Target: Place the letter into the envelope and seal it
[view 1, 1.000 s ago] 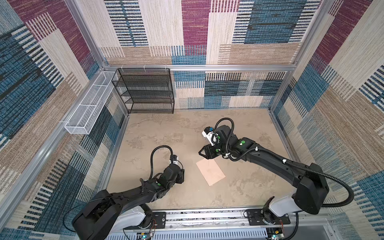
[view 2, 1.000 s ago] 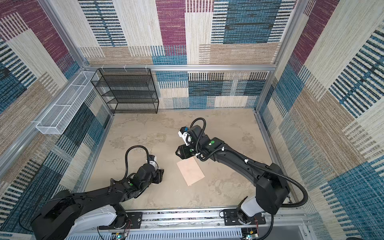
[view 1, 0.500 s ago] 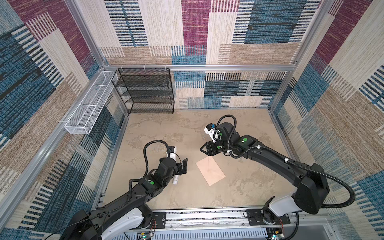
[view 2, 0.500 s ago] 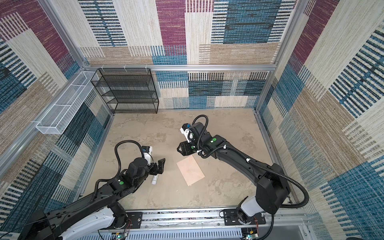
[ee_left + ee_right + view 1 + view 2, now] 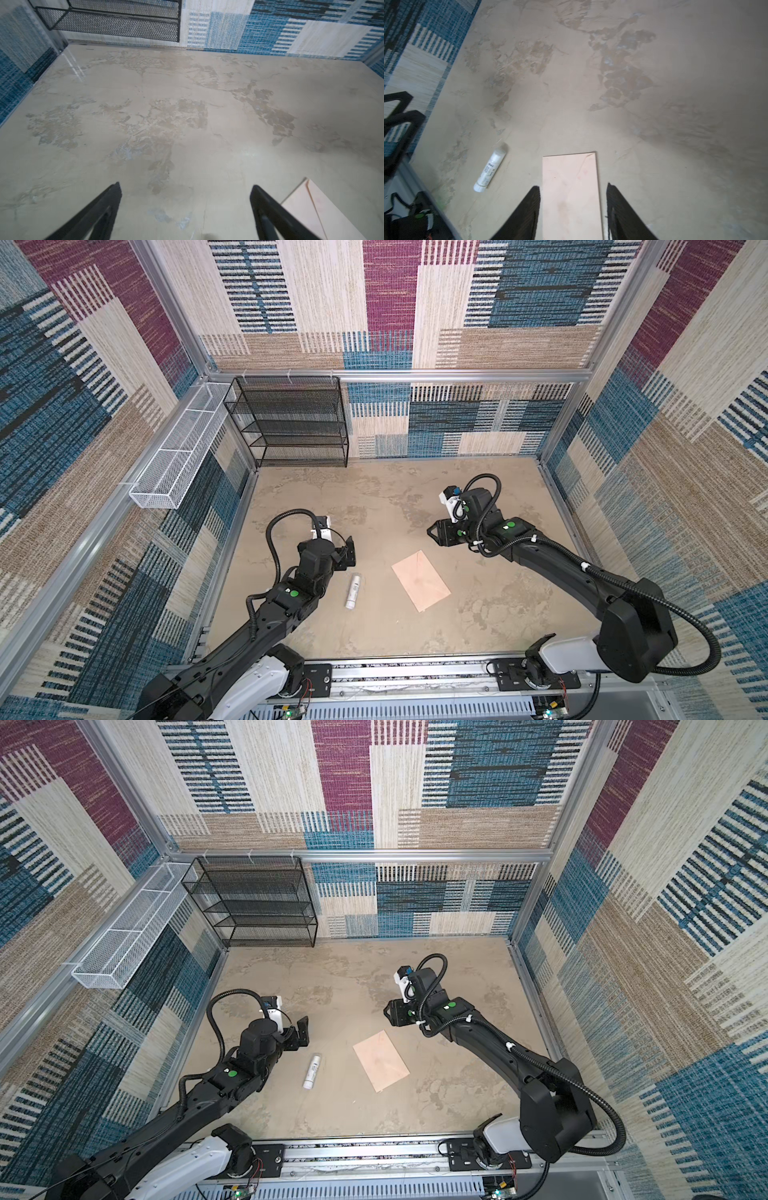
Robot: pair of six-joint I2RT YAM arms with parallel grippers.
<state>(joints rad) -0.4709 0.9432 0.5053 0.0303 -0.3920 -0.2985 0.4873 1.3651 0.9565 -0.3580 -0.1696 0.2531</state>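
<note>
paper, plastic, mesh and weave

the envelope (image 5: 420, 580) is matt peach paper. the tube (image 5: 353, 592) looks like smooth white plastic. the table (image 5: 374, 497) is mottled beige, stone-like, with a slight sheen. the rack (image 5: 291, 435) is black metal mesh, the basket (image 5: 174, 464) white mesh; the walls (image 5: 519, 344) look coarsely woven.

Bare table (image 5: 374, 506) betw. tube (image 5: 353, 592) & envelope (image 5: 420, 580); black rack (image 5: 291, 423) blocks far-left corner.
</note>
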